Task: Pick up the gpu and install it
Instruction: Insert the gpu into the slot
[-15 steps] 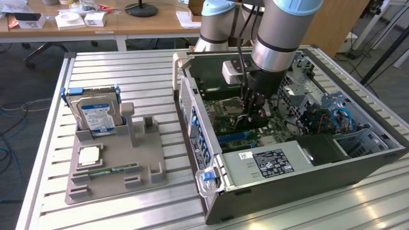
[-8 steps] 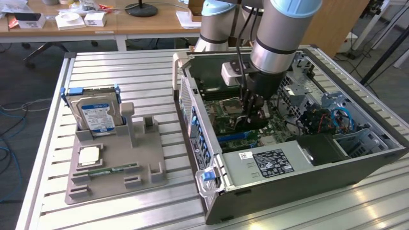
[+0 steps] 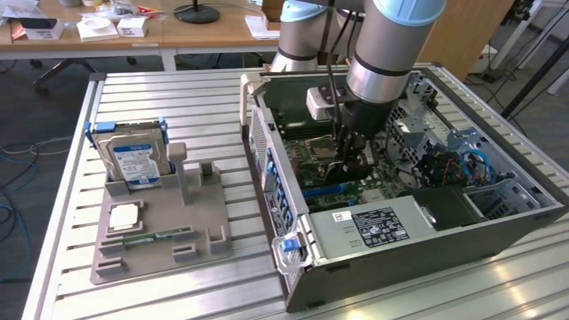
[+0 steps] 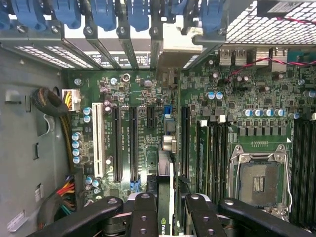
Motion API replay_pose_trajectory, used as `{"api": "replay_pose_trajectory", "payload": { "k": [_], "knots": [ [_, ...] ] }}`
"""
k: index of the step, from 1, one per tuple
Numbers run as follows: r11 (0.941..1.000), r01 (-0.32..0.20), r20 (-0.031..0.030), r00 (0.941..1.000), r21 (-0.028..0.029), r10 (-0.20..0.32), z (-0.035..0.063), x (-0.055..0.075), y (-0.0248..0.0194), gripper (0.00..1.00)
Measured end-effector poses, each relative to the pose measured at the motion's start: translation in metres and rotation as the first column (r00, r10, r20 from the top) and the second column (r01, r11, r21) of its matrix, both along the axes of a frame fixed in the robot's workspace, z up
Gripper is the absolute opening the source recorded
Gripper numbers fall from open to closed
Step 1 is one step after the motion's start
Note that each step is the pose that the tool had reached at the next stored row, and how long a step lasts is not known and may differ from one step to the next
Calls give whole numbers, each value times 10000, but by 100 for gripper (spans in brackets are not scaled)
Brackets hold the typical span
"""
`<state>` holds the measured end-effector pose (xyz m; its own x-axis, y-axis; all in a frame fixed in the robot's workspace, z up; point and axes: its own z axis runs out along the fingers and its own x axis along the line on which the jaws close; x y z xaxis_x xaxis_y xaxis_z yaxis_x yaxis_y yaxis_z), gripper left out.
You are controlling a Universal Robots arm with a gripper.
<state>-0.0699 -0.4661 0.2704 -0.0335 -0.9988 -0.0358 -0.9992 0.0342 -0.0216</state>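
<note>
Black fingers (image 4: 144, 212) pinch the gpu (image 4: 165, 182) edge-on by both faces, probably so its bottom edge can line up with a long motherboard slot (image 4: 132, 143). Card hangs inside the open case (image 3: 266, 143), centre-right of the exterior frame, over the board, contact unclear. Tight room: CPU socket (image 4: 259, 182) and memory slots (image 4: 302, 158) flank one side, blue latches (image 4: 103, 12) line the rear wall.

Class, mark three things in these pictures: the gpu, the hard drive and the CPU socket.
gpu (image 4: 165, 190): wrist view, on the card's thin edge facing the camera.
hard drive (image 3: 133, 160): exterior view, on its blue-white label.
CPU socket (image 4: 259, 183): wrist view, on its open middle.
</note>
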Motion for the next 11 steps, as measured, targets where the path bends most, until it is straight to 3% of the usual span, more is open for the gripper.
{"api": "replay_pose_trajectory", "payload": {
  "k": [11],
  "knots": [
    [10000,0,-1,10000,-2,0,0,-39,-1,26]
  ]
}}
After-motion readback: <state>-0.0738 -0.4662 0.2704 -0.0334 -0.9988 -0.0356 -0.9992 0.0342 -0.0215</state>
